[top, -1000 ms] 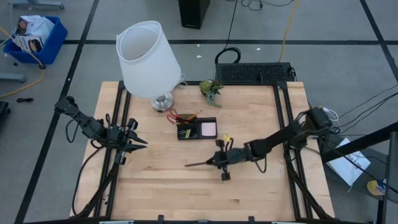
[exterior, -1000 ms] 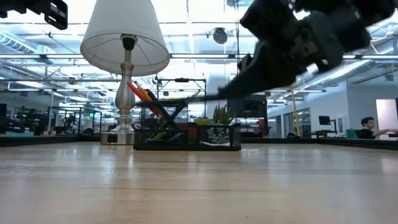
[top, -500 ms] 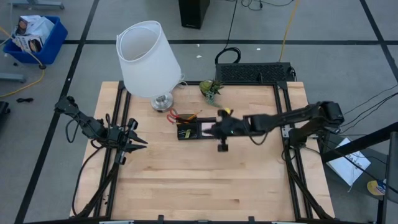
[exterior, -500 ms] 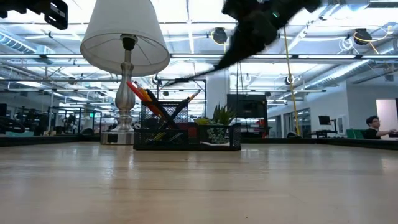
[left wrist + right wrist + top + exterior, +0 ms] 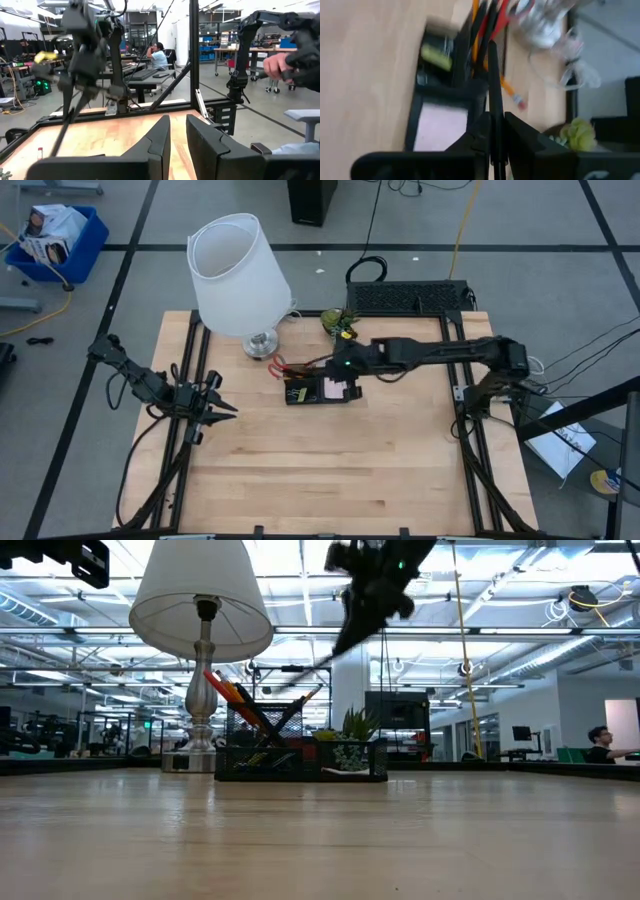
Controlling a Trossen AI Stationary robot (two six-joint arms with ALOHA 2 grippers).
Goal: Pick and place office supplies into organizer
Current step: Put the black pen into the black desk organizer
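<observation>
My pale wooden counter [image 5: 320,470] spreads beneath both arms, seen from overhead, with a white-shaded lamp on a silver base [image 5: 240,275] standing at its far edge, well off to the left of my working fingers.

My right arm reaches across the counter, its fingers [image 5: 337,370] hanging over the small low black rectangular desk organizer [image 5: 316,388]. They are pinched nearly together on a slim black pen [image 5: 493,80], which runs straight out ahead of them; its far end points at the organizer's compartment of upright orange pencils [image 5: 475,15], black pens and red-handled scissors [image 5: 501,17]. From the counter-level camera the same pen slants down from these raised fingers [image 5: 350,625] toward the organizer [image 5: 300,762].

Directly below my right fingers lies the pink square sticky-note pad [image 5: 335,387], flat in its own compartment [image 5: 442,127]. One orange pencil [image 5: 510,91] leans out over the organizer's wall, ahead of the fingers. A small green plant [image 5: 340,323] sits just beyond my right fingers, at the counter's far edge.

My left fingers [image 5: 222,409] wait well apart, over the counter's left side; they stand nearly together with a narrow gap and hold nothing [image 5: 177,145].
</observation>
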